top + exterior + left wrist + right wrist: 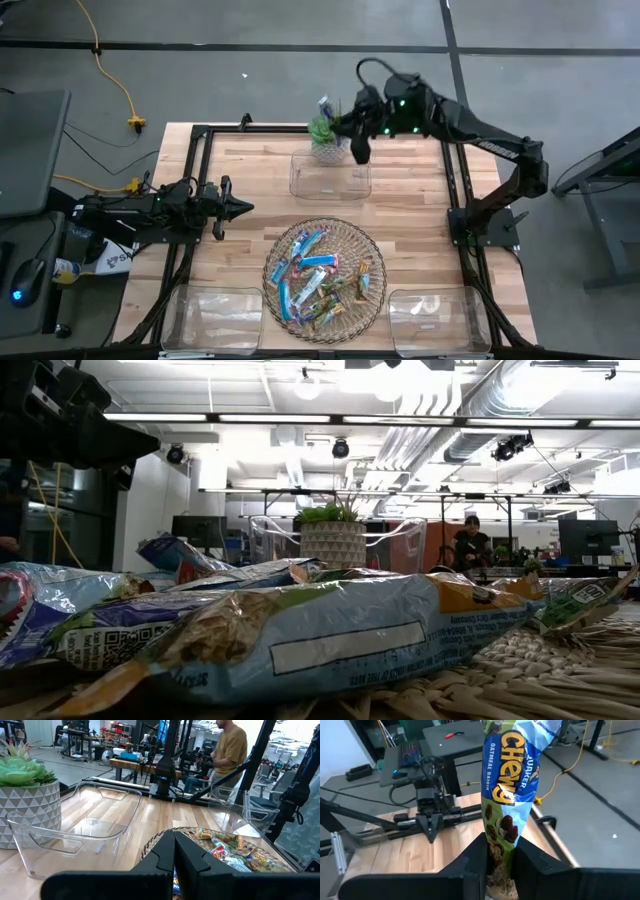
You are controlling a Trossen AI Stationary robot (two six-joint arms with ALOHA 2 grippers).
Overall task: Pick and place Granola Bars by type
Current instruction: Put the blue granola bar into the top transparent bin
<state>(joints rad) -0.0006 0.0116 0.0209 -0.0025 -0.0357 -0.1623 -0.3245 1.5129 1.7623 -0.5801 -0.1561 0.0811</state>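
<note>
Right gripper (500, 865) far out over the back of the table (250, 190), beside the potted succulent (325, 138) and above the far clear bin (330, 175), arm stretched from its base at the right edge; fingers clamped on the lower end of a blue-and-green granola bar (507, 795), wrapper standing straight up between them in the right wrist view. Left gripper (240, 208) low at the left side of the table, pointing toward the middle, fingers pressed together with no gap and nothing between them, well apart from the tray.

From above, held bar mostly lost behind the dark gripper and the plant; only a scrap of wrapper showing. Low view filled by near wrappers, only the left gripper's fingers to be made out there, at the upper left. Front two clear bins (215, 318) cut by the bottom edge from above.

Remaining granola bars (320, 275) heaped in the round wicker tray (352, 237) at front centre, blue, tan-green and silvery wrappers overlapping; far from the right gripper, nearer the left but not touching it
</note>
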